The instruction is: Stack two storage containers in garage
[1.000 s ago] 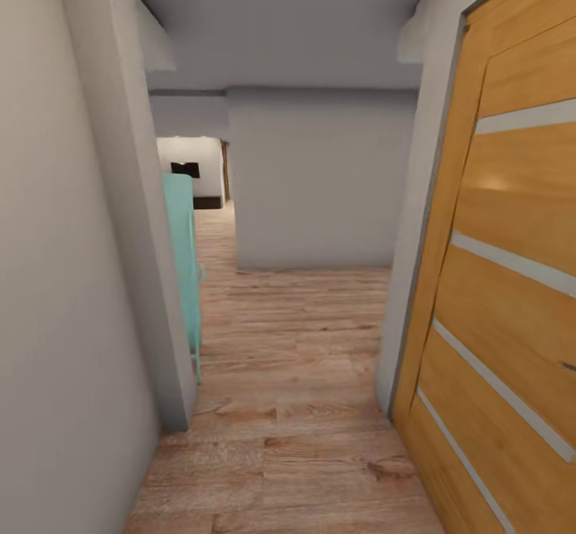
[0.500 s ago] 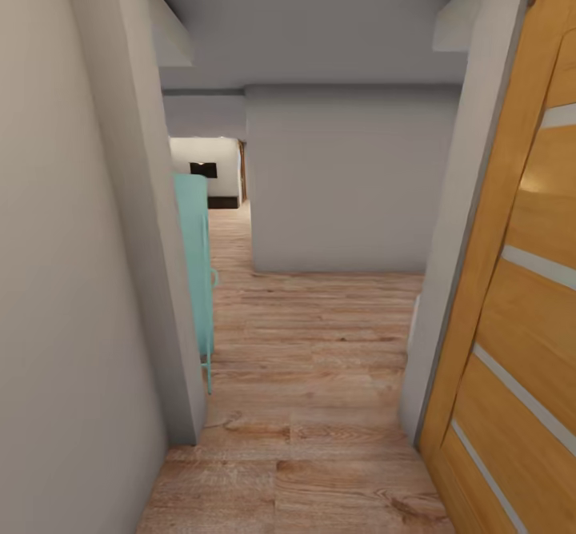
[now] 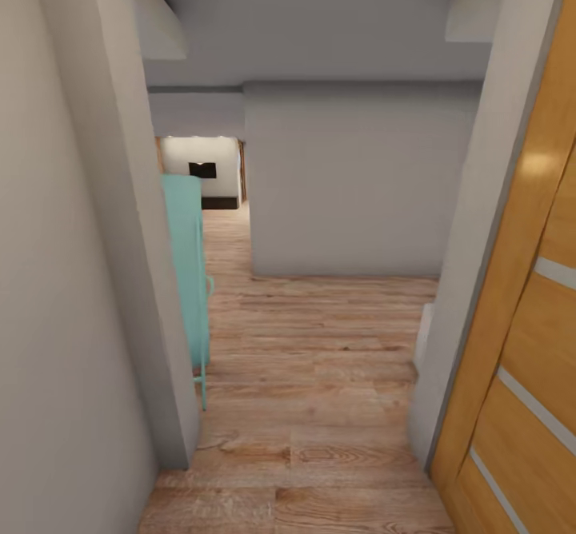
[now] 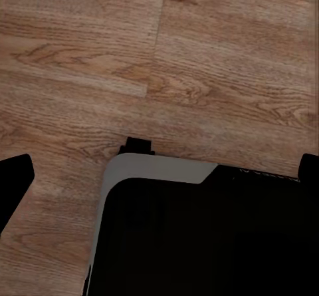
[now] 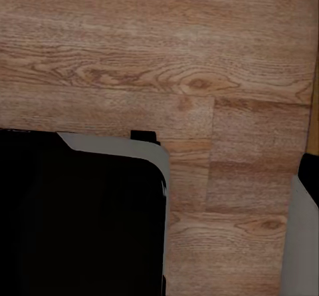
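One turquoise cabinet [image 3: 190, 278] stands left of the wooden door [image 3: 520, 334], plank floor [image 3: 320, 374] between; gripper states I cannot tell

No text, label, brand, number or sign can be read in any of these views. The wooden door [image 3: 528, 334] carries only plain pale strips, the grey walls [image 3: 352, 182] are bare, and the turquoise cabinet [image 3: 188, 270] bears no marking. The plank floor [image 3: 320, 374] shows wood grain alone. In the left wrist view a faint pale smudge lies along the top edge of the dark robot base [image 4: 206, 243], too small and blurred to make out as writing.
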Robot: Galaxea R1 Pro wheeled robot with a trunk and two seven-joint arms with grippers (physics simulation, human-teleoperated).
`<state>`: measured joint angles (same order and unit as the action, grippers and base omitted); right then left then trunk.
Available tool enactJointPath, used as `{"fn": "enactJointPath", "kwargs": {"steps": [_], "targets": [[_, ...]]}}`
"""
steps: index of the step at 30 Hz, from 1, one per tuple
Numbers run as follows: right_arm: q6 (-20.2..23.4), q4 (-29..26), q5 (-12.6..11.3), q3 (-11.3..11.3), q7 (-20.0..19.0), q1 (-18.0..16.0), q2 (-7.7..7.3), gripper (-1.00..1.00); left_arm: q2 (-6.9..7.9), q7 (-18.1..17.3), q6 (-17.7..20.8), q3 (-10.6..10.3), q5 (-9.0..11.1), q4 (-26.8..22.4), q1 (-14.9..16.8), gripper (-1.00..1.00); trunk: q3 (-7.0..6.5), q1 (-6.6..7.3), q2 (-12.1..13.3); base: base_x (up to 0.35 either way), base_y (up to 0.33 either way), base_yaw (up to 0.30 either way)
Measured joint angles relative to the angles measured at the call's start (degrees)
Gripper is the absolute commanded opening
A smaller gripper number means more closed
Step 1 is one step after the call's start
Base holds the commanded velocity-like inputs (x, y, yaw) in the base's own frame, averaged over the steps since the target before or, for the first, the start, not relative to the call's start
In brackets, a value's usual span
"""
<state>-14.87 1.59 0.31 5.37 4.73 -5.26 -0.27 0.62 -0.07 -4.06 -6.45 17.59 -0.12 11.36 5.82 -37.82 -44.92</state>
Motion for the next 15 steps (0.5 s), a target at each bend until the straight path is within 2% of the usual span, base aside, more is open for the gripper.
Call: {"fn": "enactJointPath", "kwargs": {"steps": [7,15], "targets": [[0.01,0.01,0.0,0.05,-0.15,-0.01,-0.01,1.0,0.04,-0.01,0.0,0.0,0.0,-0.01,-0.03,1.0,0.0,0.0,0.0,0.324,-0.041,0.0],[0.09,0.02,0.08,0.06,-0.16,-0.01,-0.01,1.0,0.08,-0.01,0.03,0.0,-0.01,-0.02,-0.03,1.0,0.0,0.0,0.0,0.307,-0.161,0.0]]}}
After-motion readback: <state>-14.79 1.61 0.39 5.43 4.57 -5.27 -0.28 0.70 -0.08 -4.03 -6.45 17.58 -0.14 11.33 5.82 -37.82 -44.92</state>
